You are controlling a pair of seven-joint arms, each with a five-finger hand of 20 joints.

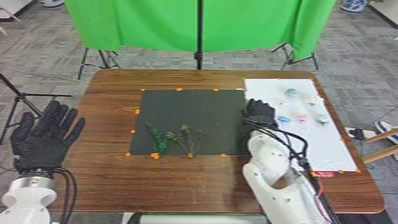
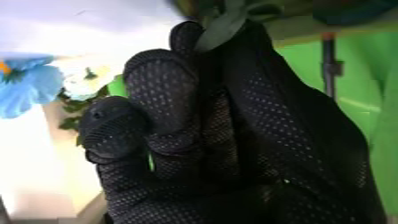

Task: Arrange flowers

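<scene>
Flowers (image 1: pixel 302 118) in blue, pink and white lie spread on a white sheet (image 1: pixel 330 150) along the 3 o'clock side of the brown worktop (image 1: pixel 178 187), with the robot's right hand (image 1: pixel 258 111) beside them, over the 3 o'clock edge of a dark mat (image 1: pixel 182 107). Its fingers are bent, with a green leaf (image 2: pixel 224 27) caught at the tips, apparently in a pinch; how much stem hangs from it cannot be told.

From that hand, the nearest blue bloom (image 1: pixel 284 119) sits close by at about 4 o'clock. The greenery lies the other way, at about 8 o'clock across the mat: a leafy sprig (image 1: pixel 157 139) running roughly from 11 to 5, and thin stems (image 1: pixel 189 141) whose tips fan toward 12 while their ends draw together near 6. The left hand (image 1: pixel 43 142), open and straight-fingered, is off the worktop's 9 o'clock edge. The next move likely calls for a swing toward 8 o'clock, laying the piece with its stem end toward 6.
</scene>
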